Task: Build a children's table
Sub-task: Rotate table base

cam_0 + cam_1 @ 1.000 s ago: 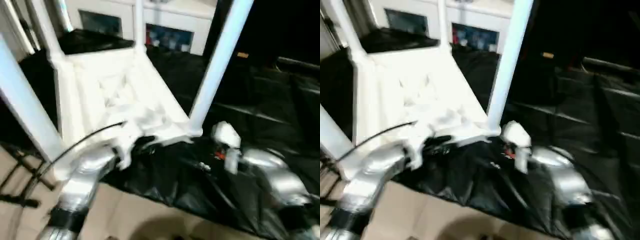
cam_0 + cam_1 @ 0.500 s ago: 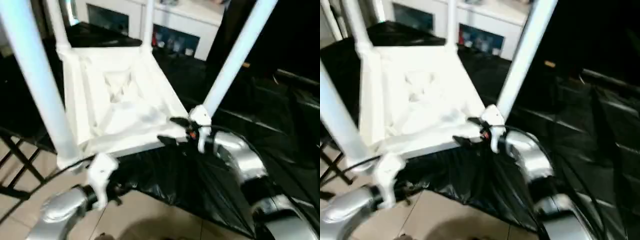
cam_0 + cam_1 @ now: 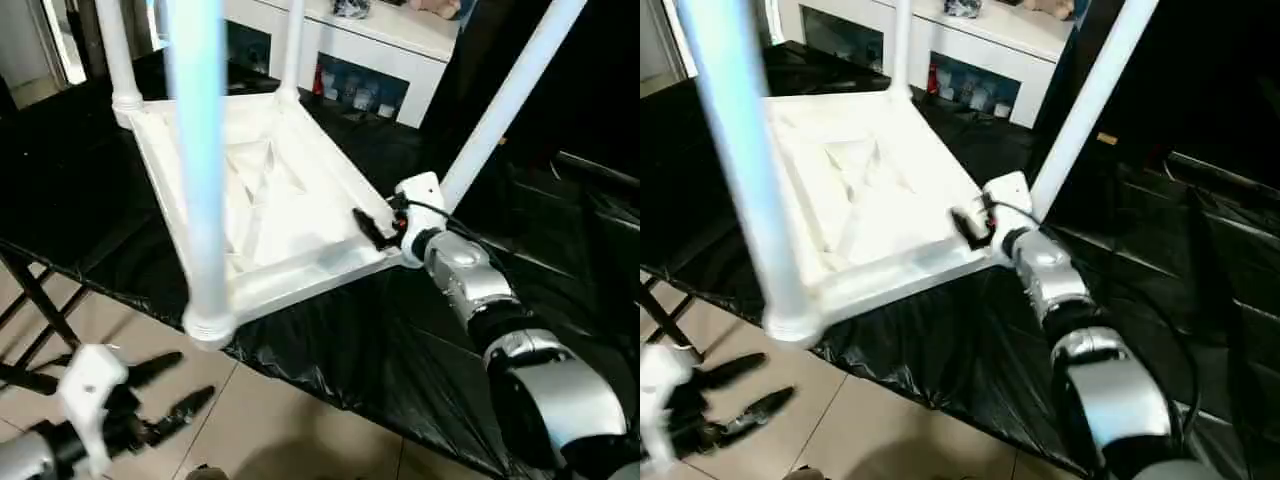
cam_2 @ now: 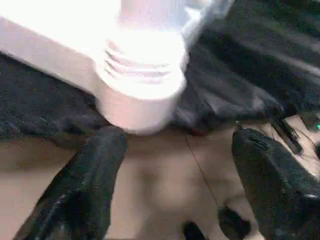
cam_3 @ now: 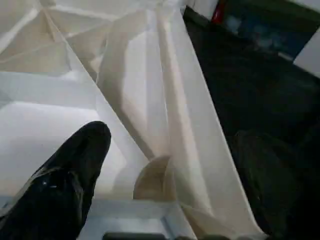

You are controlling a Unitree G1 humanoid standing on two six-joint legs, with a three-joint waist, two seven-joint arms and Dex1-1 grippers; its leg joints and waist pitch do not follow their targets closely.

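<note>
White plastic upturned table [image 3: 270, 200] has 4 legs seated; right gripper [image 3: 385, 228] straddles its rim, spread, next clamping; left gripper [image 3: 165, 400] spread, empty.

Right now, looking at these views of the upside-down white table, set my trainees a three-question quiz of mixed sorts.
1. True or false: the table top lies upside down on black sheeting.
2. How many legs stand in its corner sockets?
3. Where is the left gripper? A) clamped on a leg B) open, over the floor below the near leg C) inside the cabinet

Key: 1 true; 2 four; 3 B. The right gripper is open at the rim by the right-hand leg.
</note>
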